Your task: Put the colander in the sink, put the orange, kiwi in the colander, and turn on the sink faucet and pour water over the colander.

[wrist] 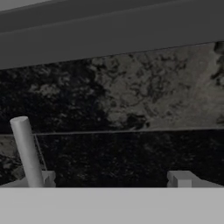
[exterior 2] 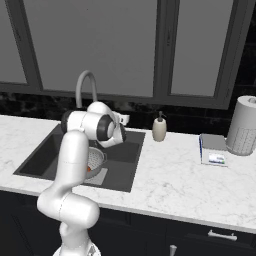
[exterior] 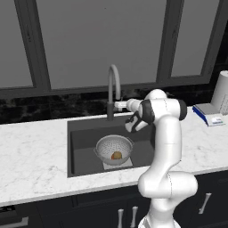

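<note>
White marble surface (exterior: 35, 156) runs under dark windows, and the dark sink (exterior: 82, 142) set into it holds the colander (exterior: 114, 149) on the pale drain plate, with the orange (exterior: 116, 155) lying inside it. My pincer (exterior: 119, 105) is raised at the far edge of the sink, right beside the sink faucet (exterior: 113, 89), and in the hand view its fingertips (wrist: 180, 178) stand apart, released, with the faucet's thin lever (wrist: 27, 151) just by the left one. Farther right on the surface stand a cream soap dispenser (exterior 2: 159, 128) and a paper towel roll (exterior 2: 242, 125).
</note>
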{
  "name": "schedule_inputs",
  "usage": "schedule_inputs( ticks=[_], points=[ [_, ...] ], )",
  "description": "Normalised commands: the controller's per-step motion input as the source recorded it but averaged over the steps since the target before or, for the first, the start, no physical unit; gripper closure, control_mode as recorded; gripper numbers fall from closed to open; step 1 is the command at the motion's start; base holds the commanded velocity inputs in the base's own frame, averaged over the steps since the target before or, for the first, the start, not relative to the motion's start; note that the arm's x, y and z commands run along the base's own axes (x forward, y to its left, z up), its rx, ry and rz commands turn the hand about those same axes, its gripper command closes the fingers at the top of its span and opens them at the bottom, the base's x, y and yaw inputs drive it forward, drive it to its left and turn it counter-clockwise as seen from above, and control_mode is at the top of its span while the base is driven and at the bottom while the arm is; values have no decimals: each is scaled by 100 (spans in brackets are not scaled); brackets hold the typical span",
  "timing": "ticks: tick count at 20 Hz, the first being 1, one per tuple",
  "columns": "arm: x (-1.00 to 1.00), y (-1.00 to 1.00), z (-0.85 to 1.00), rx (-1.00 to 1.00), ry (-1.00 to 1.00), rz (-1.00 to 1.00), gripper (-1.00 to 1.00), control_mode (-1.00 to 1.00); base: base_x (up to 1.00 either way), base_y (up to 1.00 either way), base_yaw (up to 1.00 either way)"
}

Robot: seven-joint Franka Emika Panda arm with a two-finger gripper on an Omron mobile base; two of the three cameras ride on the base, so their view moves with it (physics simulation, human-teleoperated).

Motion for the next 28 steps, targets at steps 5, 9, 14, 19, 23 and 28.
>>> schedule_inputs(
  ticks=[5,9,14,19,23,28],
  points=[
    [0,-100,-2,5,-4,0,-100,-100,0,0,0],
    [0,-100,-2,6,-5,0,-100,-100,0,0,0],
    [0,-100,-3,7,-6,0,-100,-100,0,0,0],
    [0,-100,-4,5,-6,0,-100,-100,0,0,0],
    [0,-48,0,0,-1,0,-100,-100,0,0,0],
    [0,0,0,0,0,0,-100,-100,0,0,0]
  ],
)
